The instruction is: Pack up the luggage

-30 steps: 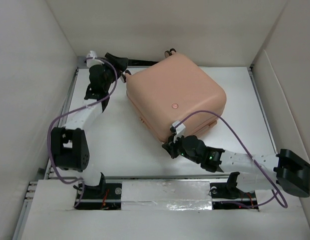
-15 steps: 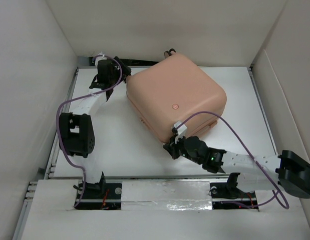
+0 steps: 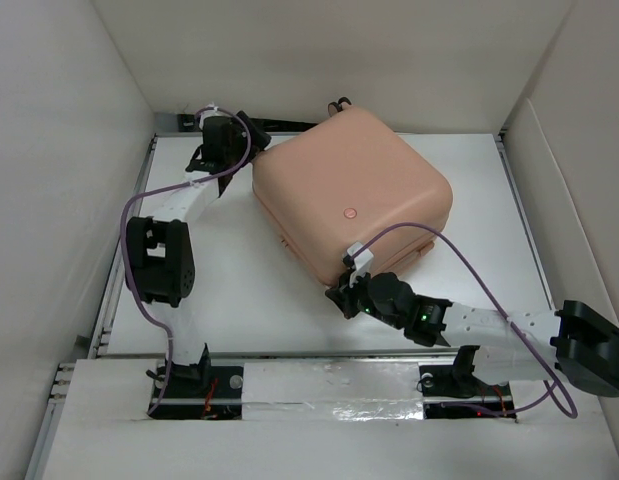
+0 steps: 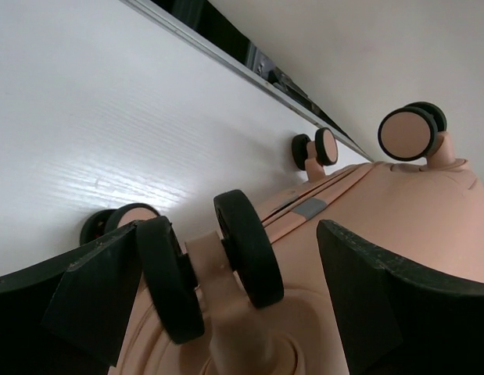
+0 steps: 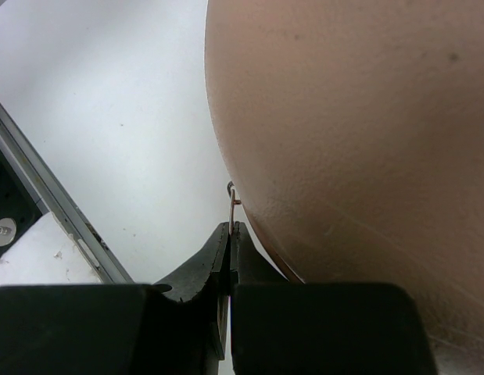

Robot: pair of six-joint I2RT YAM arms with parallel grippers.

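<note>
Luggage (image 3: 354, 195) lies flat & closed on table (image 3: 239, 280), mid-to-far area, turned at an angle so one corner points toward the arm bases. Pink shell up, wheel end toward far-left.

L gripper (image 3: 244, 135) is at far-left corner of luggage, by the wheels. Jaws wide open, holding nothing. In wrist view a twin wheel (image 4: 242, 246) sits between the two fingers (image 4: 93, 289); can't tell if either finger touches it. Two more wheels (image 4: 410, 133) show further along the same end, near the table's back rail (image 4: 226, 47).

R gripper (image 5: 228, 238) is at near corner of luggage, low, just beside the shell. Jaws fully closed, pinching a thin metal tab (image 5: 232, 205) that sticks up from btw the tips, right at the shell's edge. R arm stretches in from the right, cable looping over luggage.
</note>
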